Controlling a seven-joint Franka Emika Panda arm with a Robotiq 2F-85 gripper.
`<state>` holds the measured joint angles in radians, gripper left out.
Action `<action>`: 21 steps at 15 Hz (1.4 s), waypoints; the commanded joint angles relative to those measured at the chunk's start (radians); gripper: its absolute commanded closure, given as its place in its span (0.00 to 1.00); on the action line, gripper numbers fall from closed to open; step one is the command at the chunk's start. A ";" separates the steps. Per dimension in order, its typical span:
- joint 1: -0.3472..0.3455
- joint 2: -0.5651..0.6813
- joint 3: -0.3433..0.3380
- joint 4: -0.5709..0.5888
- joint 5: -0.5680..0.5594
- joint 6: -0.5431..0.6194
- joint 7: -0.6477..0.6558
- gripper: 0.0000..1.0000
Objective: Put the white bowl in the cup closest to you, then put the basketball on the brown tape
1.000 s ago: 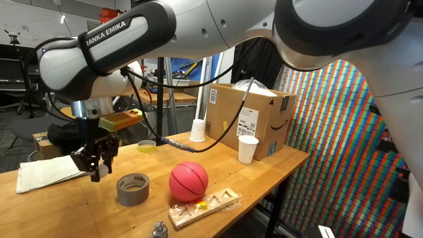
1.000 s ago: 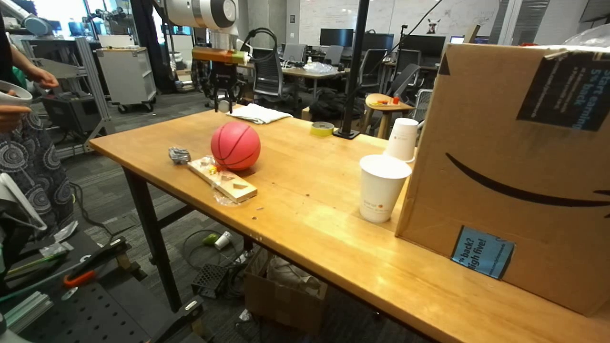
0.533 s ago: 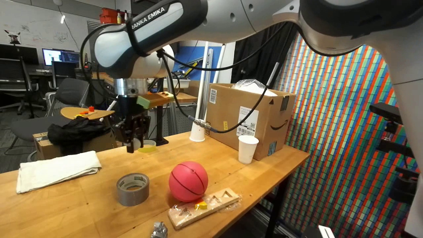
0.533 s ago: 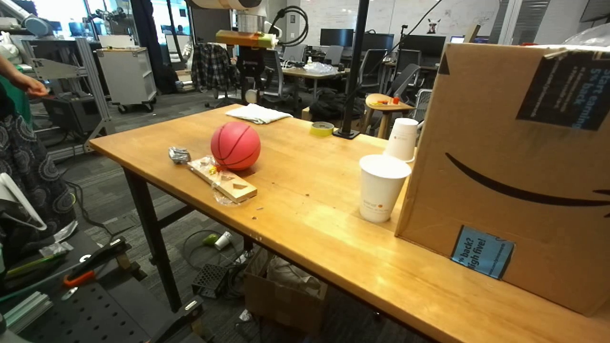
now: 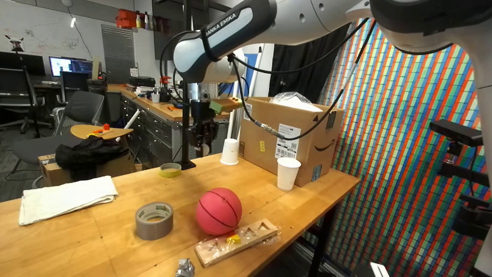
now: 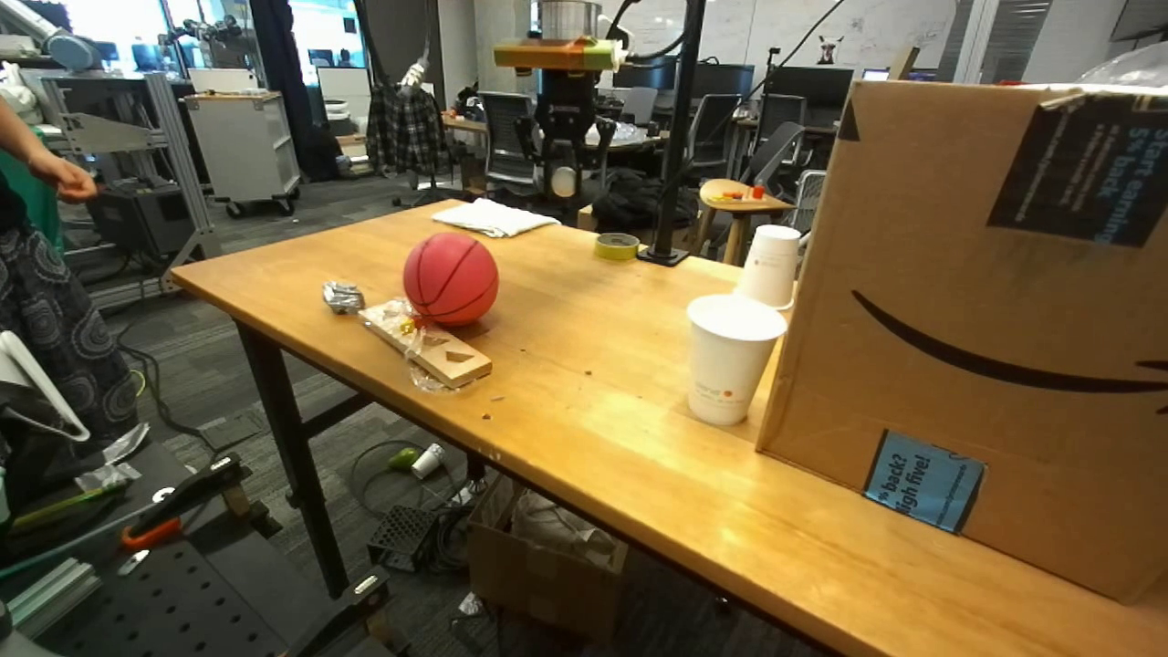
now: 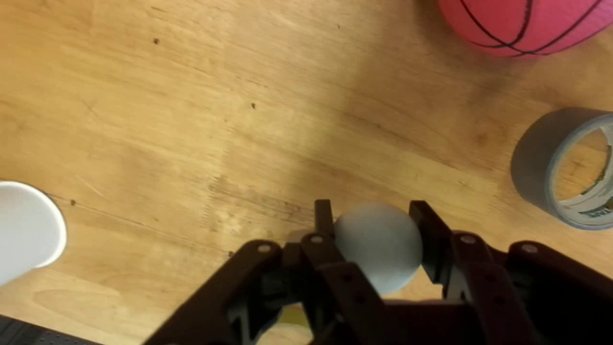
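Note:
My gripper (image 7: 372, 215) is shut on the small white rounded bowl (image 7: 380, 247). It holds it high above the table near the back edge; the bowl shows between the fingers in both exterior views (image 5: 206, 149) (image 6: 565, 182). An upright white cup (image 5: 288, 175) stands beside the box, also in an exterior view (image 6: 733, 365). An upside-down white cup (image 5: 230, 152) stands farther back. The reddish basketball (image 5: 219, 211) rests on the table. The grey-brown tape roll (image 5: 154, 229) lies beside it, also in the wrist view (image 7: 541, 158).
A large cardboard box (image 5: 265, 127) stands behind the cups. A black pole (image 6: 680, 137) rises at the table edge near a yellow tape roll (image 5: 170, 170). A wooden tray (image 5: 238, 242) and a foil lump (image 5: 185, 268) lie near the ball. A folded white cloth (image 5: 67, 198) lies left.
My gripper has moved rightward in both exterior views, and upward, carrying the white bowl past the yellow tape toward the cups' side. The ball, tape and cups have not moved.

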<state>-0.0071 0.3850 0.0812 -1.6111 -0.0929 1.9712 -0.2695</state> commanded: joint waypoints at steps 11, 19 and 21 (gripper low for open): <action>-0.110 -0.086 -0.116 -0.093 0.019 0.032 -0.007 0.80; -0.137 -0.063 -0.143 -0.107 0.010 0.041 0.006 0.80; -0.135 -0.065 -0.144 -0.106 0.002 0.045 0.010 0.80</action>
<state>-0.1457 0.3345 -0.0573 -1.7117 -0.0929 1.9935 -0.2676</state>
